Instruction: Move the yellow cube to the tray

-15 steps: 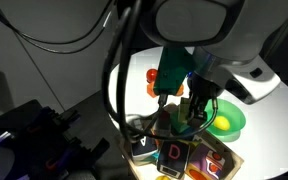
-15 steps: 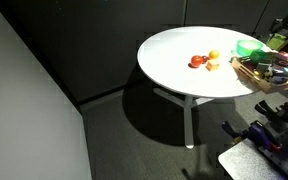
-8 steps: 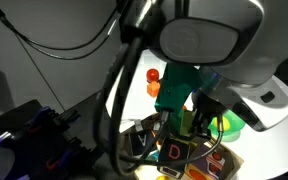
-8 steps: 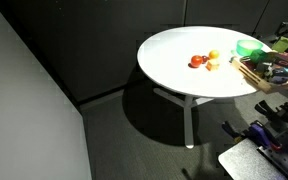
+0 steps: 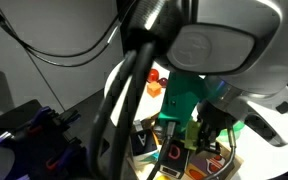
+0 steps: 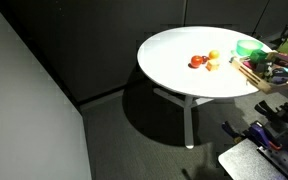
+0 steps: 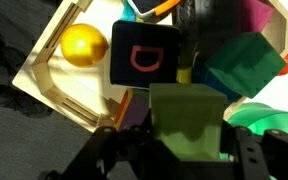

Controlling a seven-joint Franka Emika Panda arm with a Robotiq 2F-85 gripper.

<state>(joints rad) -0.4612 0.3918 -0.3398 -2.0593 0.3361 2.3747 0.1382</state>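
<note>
A red cluster (image 6: 196, 62) sits leftmost, too small to count. Next comes one yellow cube (image 6: 210, 66) on the bare desk (image 6: 164, 55), at 9 o'clock from the one tray (image 6: 249, 75) and apart from it. One green bowl (image 6: 249, 47) sits at the tray's 11 o'clock. The wrist view shows one yellow ball (image 7: 84, 45), one lettered block (image 7: 146, 57) and one green cube (image 7: 189, 115). The gripper (image 7: 181, 150) hangs over them; it is half open, holding a light green block. The desk is round and white, with dark walls and a grey floor.

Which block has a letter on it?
The black block with the red D, in the tray beside the yellow ball. The green block and the teal block show no letter.
</note>
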